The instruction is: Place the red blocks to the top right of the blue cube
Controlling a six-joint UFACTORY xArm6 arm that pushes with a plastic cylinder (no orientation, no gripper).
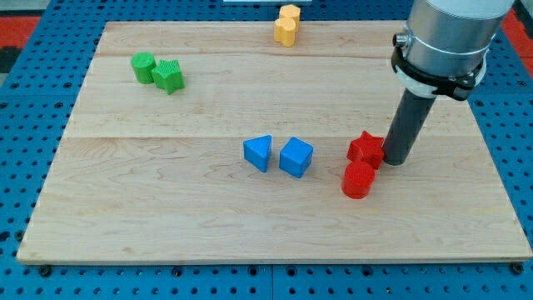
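The blue cube (pixel 296 157) sits near the middle of the wooden board (pixel 166 217). A blue triangular block (pixel 258 152) lies just to its left. A red star-shaped block (pixel 366 149) lies to the cube's right, and a red cylinder (pixel 359 179) touches it just below. Both red blocks are right of the cube, the star level with it and the cylinder slightly lower. My tip (pixel 394 161) stands against the star's right side, just above and right of the cylinder.
A green cylinder (pixel 143 67) and a green star-shaped block (pixel 169 76) sit together at the top left. Two yellow blocks (pixel 286 25) are stacked close together at the board's top edge. A blue pegboard (pixel 516 150) surrounds the board.
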